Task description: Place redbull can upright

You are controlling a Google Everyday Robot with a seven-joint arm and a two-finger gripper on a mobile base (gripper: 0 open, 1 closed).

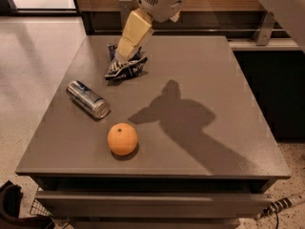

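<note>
Three things lie on the table [238, 128]: the redbull can [87, 99] on its side near the left edge, an orange [122, 139] near it toward the front, and a snack bag [127, 67] farther back. The gripper [121, 55] hangs over the bag, well apart from the can; it is open.
</note>
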